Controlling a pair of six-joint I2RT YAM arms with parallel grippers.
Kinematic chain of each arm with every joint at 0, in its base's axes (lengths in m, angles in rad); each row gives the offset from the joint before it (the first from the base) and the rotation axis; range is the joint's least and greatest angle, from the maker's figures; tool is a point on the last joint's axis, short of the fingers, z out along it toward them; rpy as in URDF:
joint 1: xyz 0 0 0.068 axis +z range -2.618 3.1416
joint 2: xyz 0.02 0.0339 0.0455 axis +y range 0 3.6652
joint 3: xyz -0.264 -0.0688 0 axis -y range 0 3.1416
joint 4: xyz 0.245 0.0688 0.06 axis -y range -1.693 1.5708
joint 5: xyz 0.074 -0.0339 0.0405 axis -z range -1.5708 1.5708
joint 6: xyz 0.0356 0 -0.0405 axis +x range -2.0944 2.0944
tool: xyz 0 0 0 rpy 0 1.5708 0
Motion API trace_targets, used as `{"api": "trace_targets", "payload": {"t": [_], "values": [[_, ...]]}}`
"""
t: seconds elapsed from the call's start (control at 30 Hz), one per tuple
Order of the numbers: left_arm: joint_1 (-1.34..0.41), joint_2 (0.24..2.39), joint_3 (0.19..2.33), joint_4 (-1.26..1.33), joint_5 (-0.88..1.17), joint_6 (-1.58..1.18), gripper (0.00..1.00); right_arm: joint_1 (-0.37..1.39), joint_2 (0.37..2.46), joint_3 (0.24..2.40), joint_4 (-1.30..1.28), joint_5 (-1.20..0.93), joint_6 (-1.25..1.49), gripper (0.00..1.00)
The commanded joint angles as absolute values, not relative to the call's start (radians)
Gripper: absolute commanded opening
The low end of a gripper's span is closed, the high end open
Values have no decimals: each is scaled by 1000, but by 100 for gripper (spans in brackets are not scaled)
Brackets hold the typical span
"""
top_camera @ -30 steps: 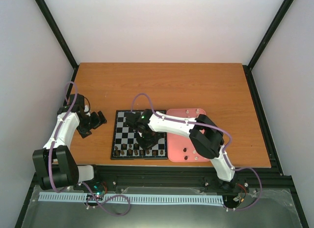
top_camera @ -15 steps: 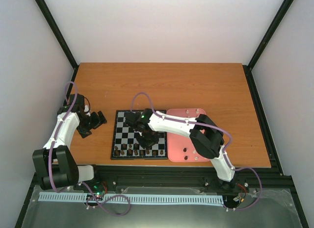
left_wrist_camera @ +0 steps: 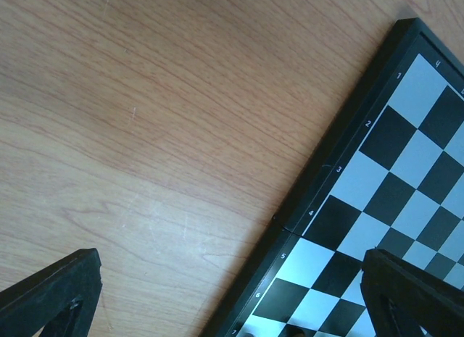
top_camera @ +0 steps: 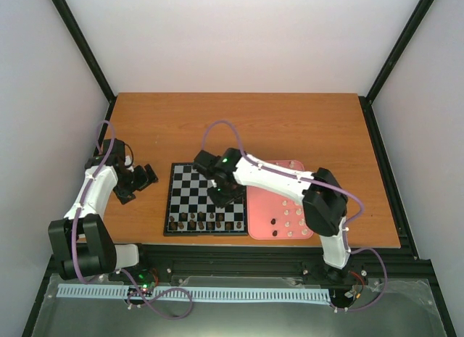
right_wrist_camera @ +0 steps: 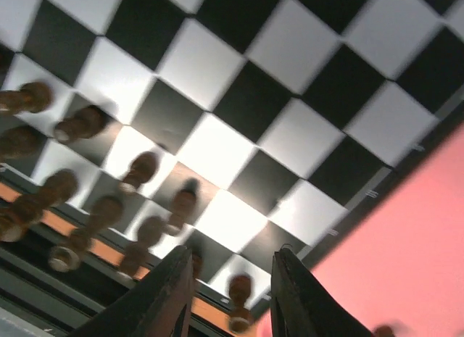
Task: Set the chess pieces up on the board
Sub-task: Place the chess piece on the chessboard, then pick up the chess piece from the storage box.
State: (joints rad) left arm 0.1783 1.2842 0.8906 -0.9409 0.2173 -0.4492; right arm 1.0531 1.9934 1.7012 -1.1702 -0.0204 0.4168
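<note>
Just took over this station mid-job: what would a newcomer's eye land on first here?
The square black-and-grey chessboard sits near the front of the brown wooden table, with tiny dark brown chess pieces lined along its near edge. The right gripper hangs over the board's right side, jaws apart and empty, beside a pink rectangular tray holding cream-white pieces. The left gripper rests open over the tabletop left of the board.
</note>
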Motion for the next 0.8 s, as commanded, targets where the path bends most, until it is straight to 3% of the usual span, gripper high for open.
{"api": "trace_targets", "payload": {"t": [0.0, 0.27, 0.77], "values": [[176, 1293, 907, -933, 221, -435, 100, 983, 1894, 1587, -1167, 28, 446, 32], [176, 1296, 905, -931, 222, -434, 100, 851, 1739, 1242, -1082, 2, 450, 32], [176, 1308, 904, -929, 223, -434, 100, 831, 1685, 1065, -1039, -6, 463, 33]]}}
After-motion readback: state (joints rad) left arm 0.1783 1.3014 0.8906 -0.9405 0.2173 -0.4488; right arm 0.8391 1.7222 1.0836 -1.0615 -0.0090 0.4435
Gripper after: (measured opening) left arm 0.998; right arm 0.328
